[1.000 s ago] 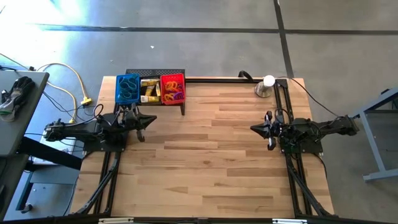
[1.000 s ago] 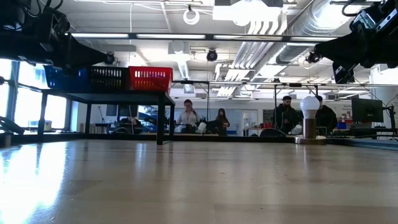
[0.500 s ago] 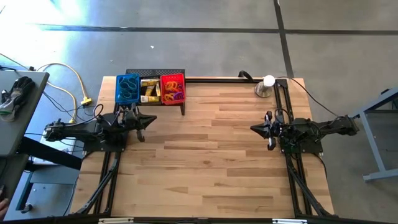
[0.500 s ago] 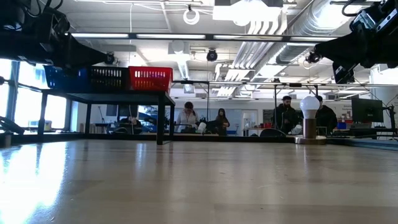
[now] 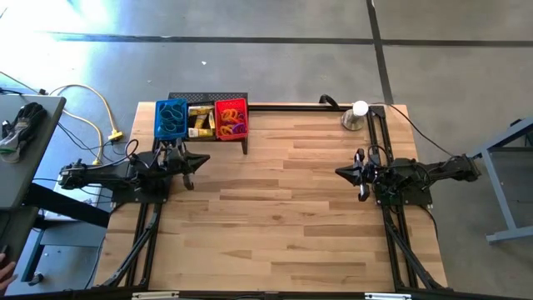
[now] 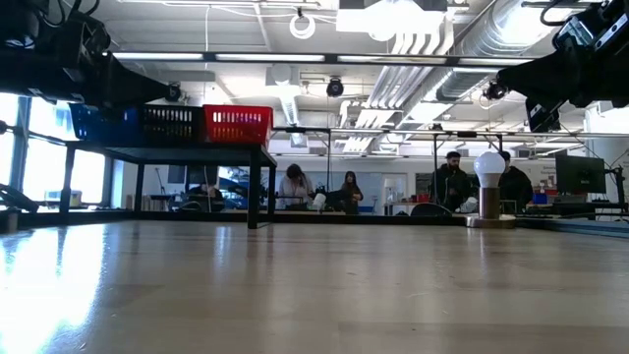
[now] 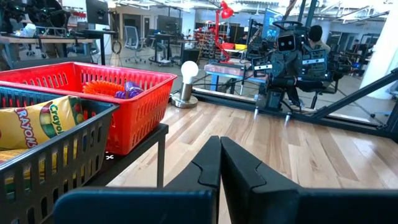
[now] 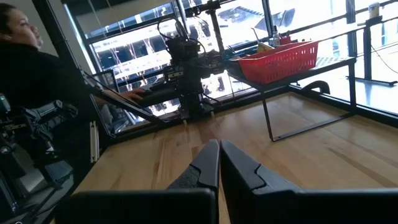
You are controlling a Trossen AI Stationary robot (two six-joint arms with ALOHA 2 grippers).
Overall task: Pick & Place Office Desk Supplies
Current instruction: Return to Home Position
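Note:
On a black mesh shelf at the table's far left stand three baskets. The blue one holds thin loops. The dark middle one holds yellow boxes. The red one holds orange and purple elastic loops. My left gripper waits shut just in front of the shelf, level, pointing toward the table's right. My right gripper waits shut near the right edge, level, pointing left. Both sets of fingers are bare.
A silver lamp with a white bulb stands at the table's far right corner. The wooden tabletop stretches between the two arms. People stand in the room beyond the table, and one is close to the table's near left corner.

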